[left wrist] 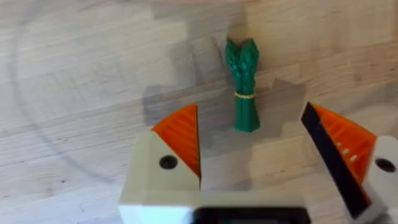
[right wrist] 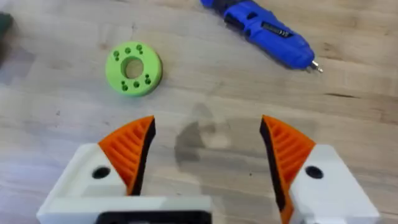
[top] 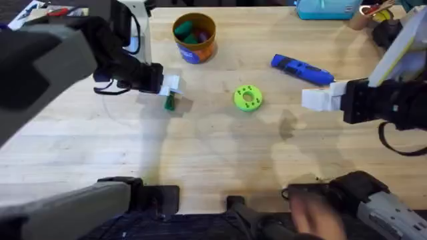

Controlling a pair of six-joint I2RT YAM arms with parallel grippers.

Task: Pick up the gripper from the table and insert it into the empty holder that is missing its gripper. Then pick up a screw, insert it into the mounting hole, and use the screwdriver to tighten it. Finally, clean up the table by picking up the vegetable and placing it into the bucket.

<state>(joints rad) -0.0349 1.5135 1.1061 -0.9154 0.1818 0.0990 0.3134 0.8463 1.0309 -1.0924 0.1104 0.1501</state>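
— What lay on the table (top: 220,153)?
— A vegetable, a bucket, a green ring and a screwdriver. The left gripper (left wrist: 252,158) hung spread above the vegetable (left wrist: 244,84); the bucket (top: 194,38) stood beyond.
— The right gripper (right wrist: 208,152)?
— Spread, empty; the screwdriver (right wrist: 267,34) ahead, its rear cut off.

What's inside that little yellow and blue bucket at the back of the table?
The bucket already holds toy pieces: green and reddish pieces show above its rim. Anything deeper is hidden by those pieces and the wall. The vegetable lies on the table, outside it.
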